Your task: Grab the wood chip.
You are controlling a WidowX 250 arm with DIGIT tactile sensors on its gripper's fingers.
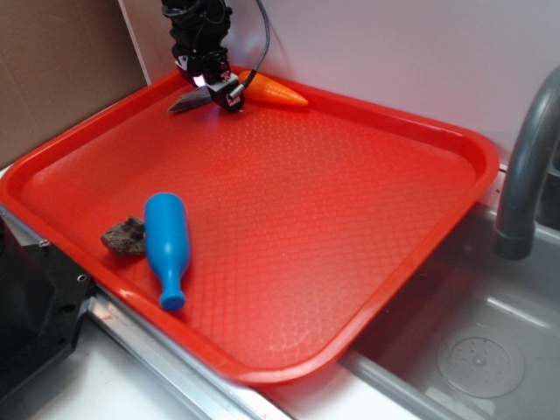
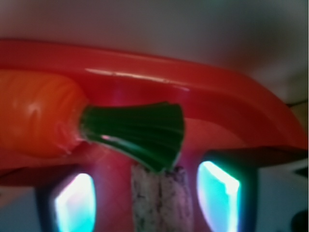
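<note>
The wood chip [image 1: 187, 102] is a flat grey-brown sliver at the back left of the red tray [image 1: 455, 149], with its blunt end under my gripper [image 1: 216, 89]. In the wrist view the chip [image 2: 159, 205] lies between my two fingertips [image 2: 219, 193], with a gap on each side. Its far end touches the green top [image 2: 140, 130] of the toy carrot [image 2: 34, 116]. My gripper [image 2: 147, 203] is open and low over the tray, straddling the chip. The carrot [image 1: 278, 92] lies just right of the gripper against the tray's back rim.
A blue plastic bowling pin [image 1: 166, 245] and a dark brown rock-like lump [image 1: 125, 236] lie at the tray's front left. The raised back rim [image 2: 203, 87] is just beyond the carrot. A grey faucet [image 1: 525, 166] and sink basin [image 1: 481, 359] are on the right.
</note>
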